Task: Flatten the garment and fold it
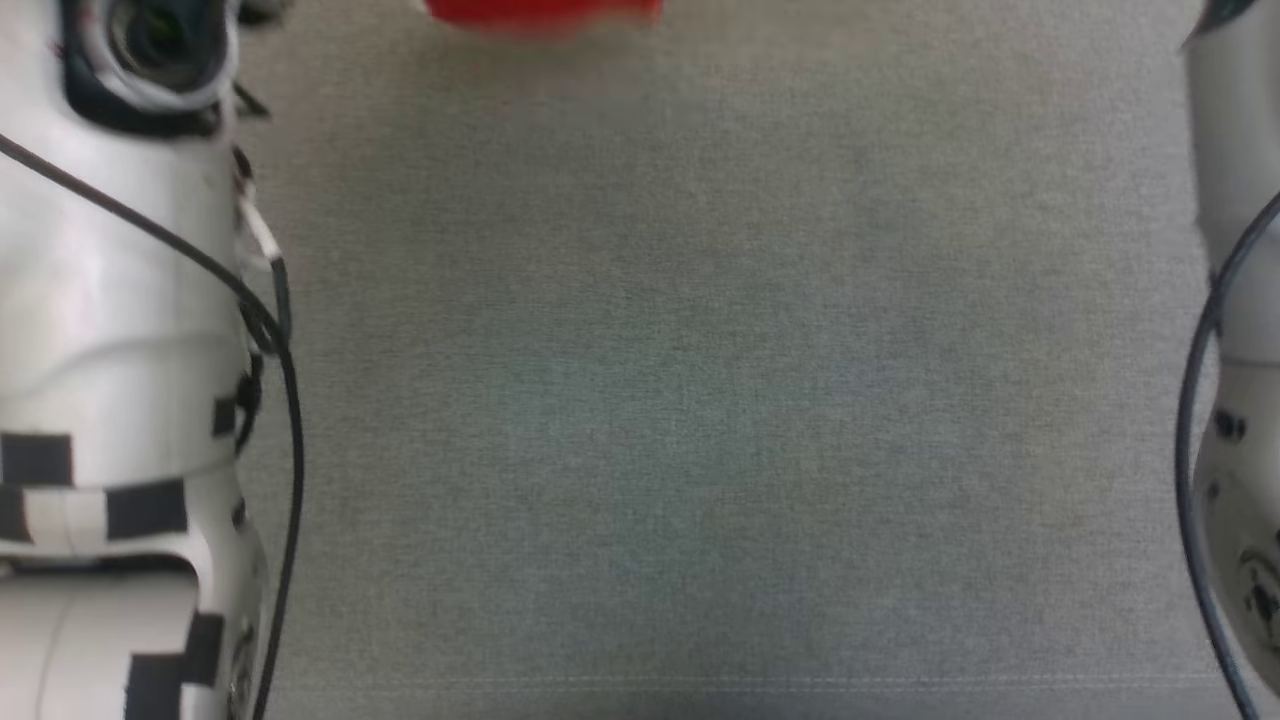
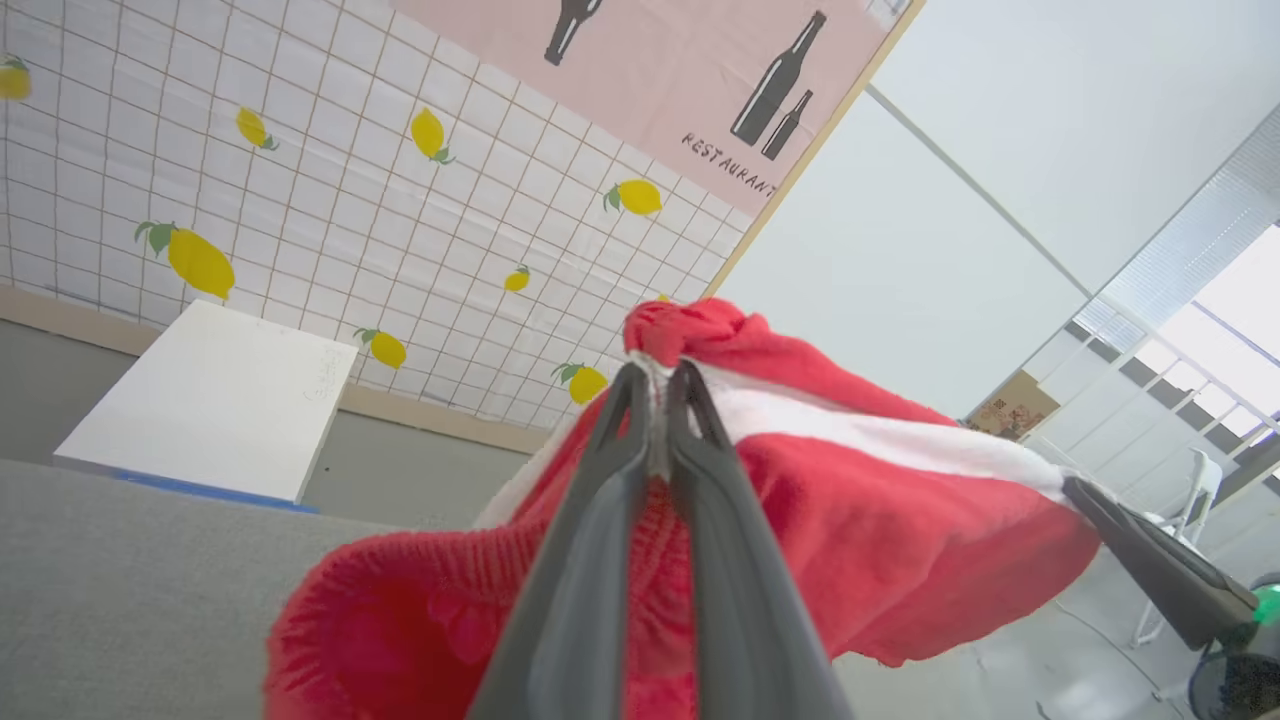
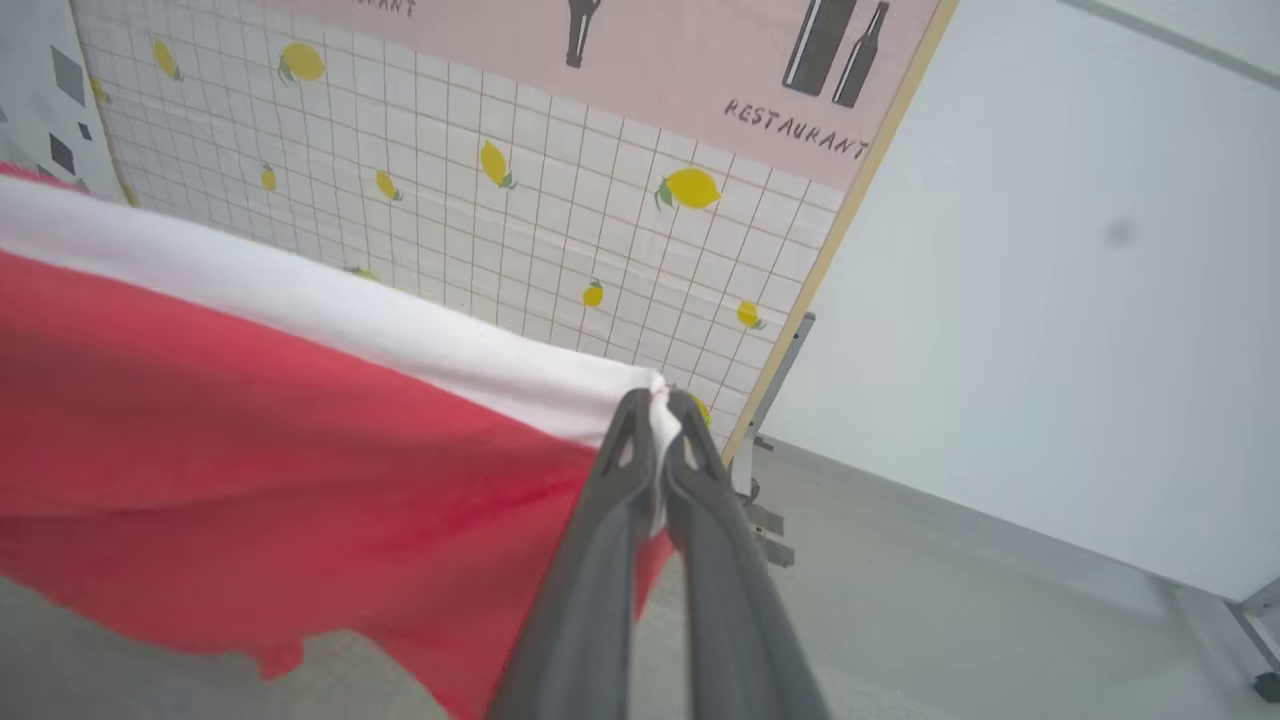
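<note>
Head view: one gray tabletop (image 1: 700, 400). One bit of the red garment (image 1: 540, 12) shows at the top edge, between the left arm (image 1: 110, 300) and the right arm (image 1: 1240, 200).

Left wrist view: the left pincer (image 2: 658, 385) squeezes the garment's bunched edge and holds it up.

Right wrist view: the right pincer (image 3: 655, 405) pinches the end of one white stripe.

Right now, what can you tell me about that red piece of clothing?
The garment is bright red, soft, fleecy-looking fabric with a white stripe along its upper edge and a gathered, ribbed part. It is lifted and stretched between the two arms. The left end effector is shut on a bunched corner, and the right end effector is shut on the stripe's end. Its lower edge hangs loose and uneven.
</note>
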Tool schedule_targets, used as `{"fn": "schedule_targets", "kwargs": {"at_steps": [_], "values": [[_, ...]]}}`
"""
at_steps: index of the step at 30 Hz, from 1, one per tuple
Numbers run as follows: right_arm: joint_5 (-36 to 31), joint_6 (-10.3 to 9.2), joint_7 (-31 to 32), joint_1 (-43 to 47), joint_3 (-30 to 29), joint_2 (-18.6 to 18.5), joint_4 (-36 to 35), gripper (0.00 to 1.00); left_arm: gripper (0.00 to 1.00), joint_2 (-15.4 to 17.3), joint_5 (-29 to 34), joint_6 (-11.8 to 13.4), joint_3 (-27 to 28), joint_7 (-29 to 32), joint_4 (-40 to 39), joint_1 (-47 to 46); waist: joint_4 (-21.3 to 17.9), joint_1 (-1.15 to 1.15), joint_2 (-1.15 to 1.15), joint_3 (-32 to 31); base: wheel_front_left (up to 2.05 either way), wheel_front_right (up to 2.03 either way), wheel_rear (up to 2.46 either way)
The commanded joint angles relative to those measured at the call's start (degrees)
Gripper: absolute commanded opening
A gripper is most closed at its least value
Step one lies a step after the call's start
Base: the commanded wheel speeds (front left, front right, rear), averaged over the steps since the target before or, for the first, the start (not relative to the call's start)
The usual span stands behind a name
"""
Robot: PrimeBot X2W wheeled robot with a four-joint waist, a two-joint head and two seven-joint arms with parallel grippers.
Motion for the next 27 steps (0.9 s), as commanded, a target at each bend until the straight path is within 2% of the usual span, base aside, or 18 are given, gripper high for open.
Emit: {"fn": "schedule_targets", "kwargs": {"at_steps": [1, 4, 7, 13, 18, 21, 24, 27], "values": [[-1.1, -0.09, -2.1, -2.1, -1.0, 0.1, -0.5, 0.0, 0.0, 0.0, 0.2, 0.0, 0.8, -1.9, 0.7, -2.6, -1.4, -0.01, 0.0, 1.8, 0.0, 0.0, 0.0], [-2.7, -0.09, -5.9, -4.6, -2.8, 0.6, 0.1, 0.0, 0.0, -1.0, -0.5, -1.0, 2.7, -6.6, 2.8, -5.9, -1.8, -0.01, 0.0, 2.4, 0.0, 0.0, 0.0], [-2.1, -0.09, -7.1, -3.8, -3.3, 1.3, 1.5, 0.0, 0.0, -1.6, -0.8, -2.3, 2.8, -8.7, 5.2, -5.4, -2.0, -0.01, 0.0, 2.4, 0.0, 0.0, 0.0], [2.9, -0.09, -5.7, 5.6, 3.2, 0.5, 3.4, 0.0, 0.0, -1.8, -0.6, -6.4, -0.6, -8.8, 8.7, 4.5, -1.8, -0.01, 0.0, 1.2, 0.0, 0.0, 0.0], [11.4, -0.09, -2.0, 19.0, 11.0, -3.8, -0.2, 0.0, 0.0, -1.6, -1.0, -8.2, -4.4, -8.9, 8.5, 18.3, -1.1, -0.01, 0.0, -1.7, 0.0, 0.0, 0.0], [17.2, -0.09, 1.8, 28.5, 14.4, -7.6, -5.5, 0.0, 0.0, -1.2, -1.1, -8.7, -8.1, -8.3, 6.4, 27.5, -0.6, -0.01, 0.0, -3.7, 0.0, 0.0, 0.0], [21.6, -0.09, 5.4, 37.7, 15.7, -11.3, -11.6, 0.0, 0.0, -0.3, -0.8, -8.8, -10.9, -8.0, 3.6, 35.9, -0.2, -0.01, 0.0, -5.7, 0.0, 0.0, 0.0], [23.9, -0.09, 9.0, 47.2, 14.3, -14.1, -18.1, 0.0, 0.0, 0.2, -2.1, -8.8, -12.0, -7.3, 0.1, 44.0, 0.2, -0.01, 0.0, -7.8, 0.0, 0.0, 0.0]]}}
